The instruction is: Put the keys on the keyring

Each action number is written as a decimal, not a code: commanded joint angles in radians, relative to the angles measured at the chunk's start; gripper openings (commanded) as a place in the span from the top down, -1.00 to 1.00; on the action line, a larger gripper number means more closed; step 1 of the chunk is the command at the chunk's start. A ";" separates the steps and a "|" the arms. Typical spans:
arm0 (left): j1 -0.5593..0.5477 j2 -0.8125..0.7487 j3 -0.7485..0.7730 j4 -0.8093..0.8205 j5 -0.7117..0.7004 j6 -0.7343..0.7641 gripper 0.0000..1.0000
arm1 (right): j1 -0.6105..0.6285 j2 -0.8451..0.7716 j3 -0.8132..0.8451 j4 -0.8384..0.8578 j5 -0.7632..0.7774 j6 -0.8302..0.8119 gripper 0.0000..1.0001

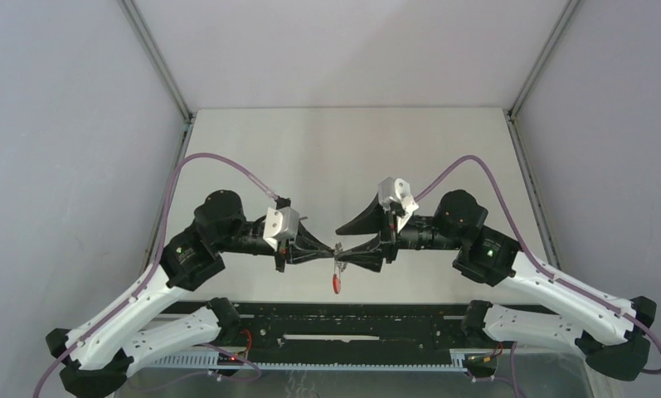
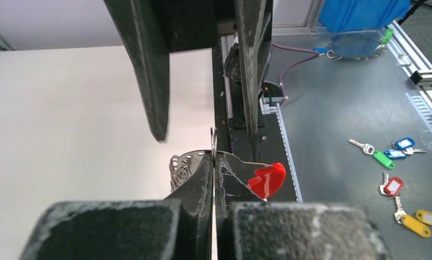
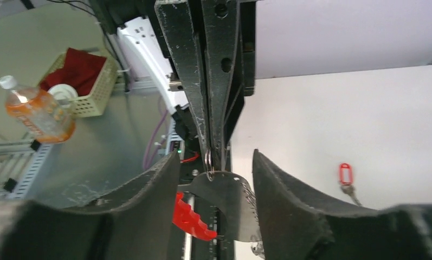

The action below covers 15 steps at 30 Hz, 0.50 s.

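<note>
Clamping keyring [image 2: 237, 166] edge, probably mid-air

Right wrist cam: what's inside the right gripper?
The keyring, grey plate and red arc, hangs inside the open right gripper; the shut left gripper pinches its top. Its sides are covered by the right fingers, so contact is unclear.

Bright, even light w/ faint shadows; near fingers [image 2: 110, 227] blurry in wrist cams
</note>
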 commanded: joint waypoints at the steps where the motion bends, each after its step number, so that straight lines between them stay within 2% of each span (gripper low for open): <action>1: 0.053 -0.019 -0.034 0.009 0.031 0.031 1.00 | -0.052 -0.057 0.007 -0.004 0.080 0.013 -0.38; 2: 0.069 -0.020 -0.044 0.006 0.041 0.037 0.99 | -0.067 -0.067 0.007 -0.016 0.096 0.017 -0.59; 3: 0.089 -0.021 -0.052 0.004 0.050 0.042 0.99 | -0.083 -0.072 0.007 -0.023 0.116 0.024 -0.96; 6: 0.149 -0.023 -0.070 0.000 0.099 0.050 0.99 | -0.125 -0.075 0.007 -0.051 0.213 0.071 -1.00; 9: 0.207 -0.026 -0.071 -0.039 0.119 0.085 0.99 | -0.130 -0.062 0.007 -0.070 0.418 0.182 -1.00; 15: 0.353 -0.041 -0.052 -0.180 0.157 0.213 0.99 | -0.149 0.063 -0.002 -0.122 0.502 0.099 -1.00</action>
